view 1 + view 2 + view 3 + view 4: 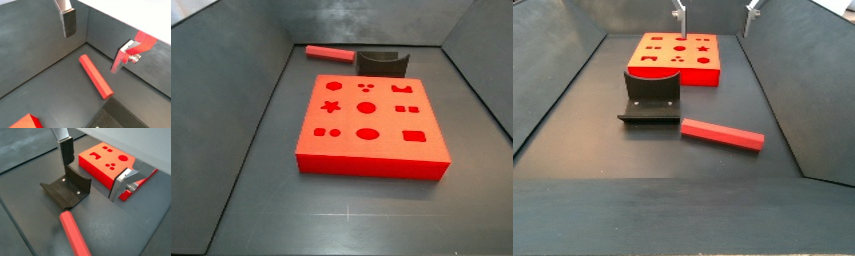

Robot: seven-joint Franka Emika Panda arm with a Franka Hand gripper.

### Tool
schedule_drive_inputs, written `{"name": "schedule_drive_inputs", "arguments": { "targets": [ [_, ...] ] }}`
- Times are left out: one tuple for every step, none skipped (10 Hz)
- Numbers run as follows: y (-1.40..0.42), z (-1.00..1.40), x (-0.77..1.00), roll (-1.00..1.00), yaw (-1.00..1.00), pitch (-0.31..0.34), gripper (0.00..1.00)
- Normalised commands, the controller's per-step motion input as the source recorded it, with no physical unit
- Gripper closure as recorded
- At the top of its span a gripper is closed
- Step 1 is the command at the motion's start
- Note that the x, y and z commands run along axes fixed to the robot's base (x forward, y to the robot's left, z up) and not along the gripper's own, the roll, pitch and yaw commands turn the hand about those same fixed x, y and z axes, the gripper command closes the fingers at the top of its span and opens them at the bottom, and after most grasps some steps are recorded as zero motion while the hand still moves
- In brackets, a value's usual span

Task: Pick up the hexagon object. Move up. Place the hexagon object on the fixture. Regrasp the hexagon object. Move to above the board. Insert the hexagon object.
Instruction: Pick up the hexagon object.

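In a side view the gripper (716,8) is cut off at the top edge, its fingers apart and empty above the rod. The rod (722,133) lies on the floor, right of centre, beside the fixture (652,92).

Soft, even light and mostly clear pictures.

The light is gentle and seems to come from above, so the shadows are pale and fuzzy. In a side view the board (368,125) glows bright red and throws a thin dark shadow along its front edge. A pale shine sits on the grey back wall (338,18) there. In a wrist view the claw (97,49) is up close; one finger (69,22) looks sharp, the other is blurry. The hexagon object (722,133) looks crisp, with a small shadow under it.
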Motion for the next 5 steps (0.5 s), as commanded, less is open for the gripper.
{"name": "schedule_drive_inputs", "arguments": {
  "targets": [
    [0.06, -0.88, -0.15, 0.0, 1.0, -0.129, 0.0],
    [0.08, -0.9, -0.16, 0.0, 1.0, -0.139, 0.0],
    [0.08, -0.9, -0.15, 0.0, 1.0, -0.139, 0.0],
    [0.09, -0.91, -0.16, 0.01, 1.0, -0.144, 0.0],
    [0.29, -0.85, -0.15, 0.02, 0.83, -0.131, 0.0]
  ]
}}
